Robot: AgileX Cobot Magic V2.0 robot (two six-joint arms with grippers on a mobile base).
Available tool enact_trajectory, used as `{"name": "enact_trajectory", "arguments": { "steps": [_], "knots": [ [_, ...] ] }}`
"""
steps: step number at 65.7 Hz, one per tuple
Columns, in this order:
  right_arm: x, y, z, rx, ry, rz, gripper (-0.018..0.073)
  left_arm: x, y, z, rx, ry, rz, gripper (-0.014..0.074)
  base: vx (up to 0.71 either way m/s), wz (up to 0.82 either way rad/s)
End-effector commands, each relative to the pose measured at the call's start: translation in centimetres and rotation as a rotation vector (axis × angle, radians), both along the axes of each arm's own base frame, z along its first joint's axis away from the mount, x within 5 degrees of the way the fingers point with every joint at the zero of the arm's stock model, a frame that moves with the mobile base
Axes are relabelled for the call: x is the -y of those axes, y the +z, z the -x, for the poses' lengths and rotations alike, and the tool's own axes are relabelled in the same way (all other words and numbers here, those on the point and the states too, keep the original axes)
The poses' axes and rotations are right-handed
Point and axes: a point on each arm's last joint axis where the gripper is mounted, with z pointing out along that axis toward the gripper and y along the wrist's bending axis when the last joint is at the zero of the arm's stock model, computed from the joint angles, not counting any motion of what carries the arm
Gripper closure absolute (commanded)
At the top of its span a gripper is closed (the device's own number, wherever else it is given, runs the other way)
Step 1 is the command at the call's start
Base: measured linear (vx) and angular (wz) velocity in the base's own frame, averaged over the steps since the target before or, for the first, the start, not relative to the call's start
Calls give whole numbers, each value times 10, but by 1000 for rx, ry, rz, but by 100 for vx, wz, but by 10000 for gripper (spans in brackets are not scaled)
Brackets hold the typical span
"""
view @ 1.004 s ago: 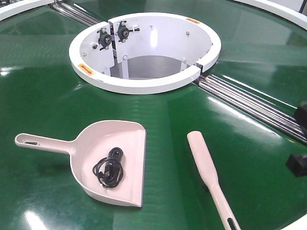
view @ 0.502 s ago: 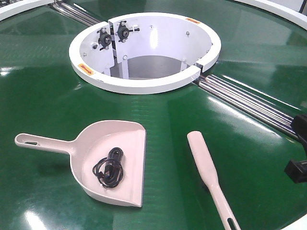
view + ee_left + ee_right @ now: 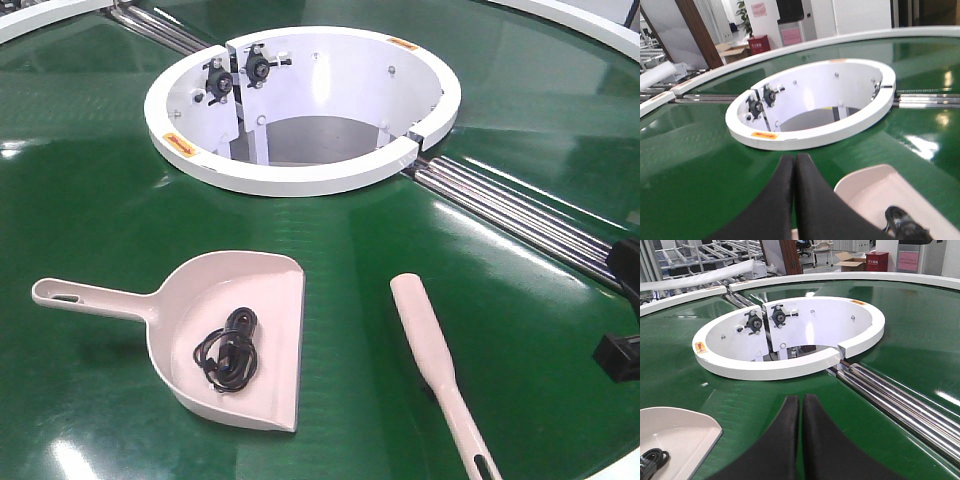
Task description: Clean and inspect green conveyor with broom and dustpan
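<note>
Green conveyor (image 3: 120,180) fills the front view, glossy, with the white ring hub (image 3: 300,178) set toward its far edge and silver rollers (image 3: 520,215) running from the hub out to the right edge. Dustpan (image 3: 255,330) lies flat on the belt near the front edge, left of centre, handle pointing to the left edge, flat front edge facing right. A small coil of black cord (image 3: 228,358) sits inside the pan. Broom (image 3: 432,360) lies on the belt just right of the dustpan, apart from it, rounded head toward the hub, slotted handle end running off the front edge of the view. Left gripper (image 3: 794,165) in its wrist view: black fingers pressed together, nothing between them, held above the belt with the dustpan rim at lower right. Right gripper (image 3: 801,405): fingers likewise closed together and bare, above the belt facing the hub, rollers to its right. Black arm hardware (image 3: 625,330) shows at the right edge of the front view
</note>
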Motion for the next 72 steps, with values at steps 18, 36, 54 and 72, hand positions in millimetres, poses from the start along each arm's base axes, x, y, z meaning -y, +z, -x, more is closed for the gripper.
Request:
{"name": "enact_trajectory", "arguments": {
  "steps": [18,36,54,72],
  "knots": [
    [2,15,-1,85,-29,-20,561,-21,-9,8,92,198,90,619,0,0],
    [2,15,-1,85,-29,-20,561,-30,-82,38,122,313,181,619,0,0],
    [2,15,-1,85,-29,-20,561,-31,-126,44,130,344,214,619,0,0],
    [2,15,-1,85,-29,-20,561,-31,-126,45,134,343,217,619,0,0]
  ]
}}
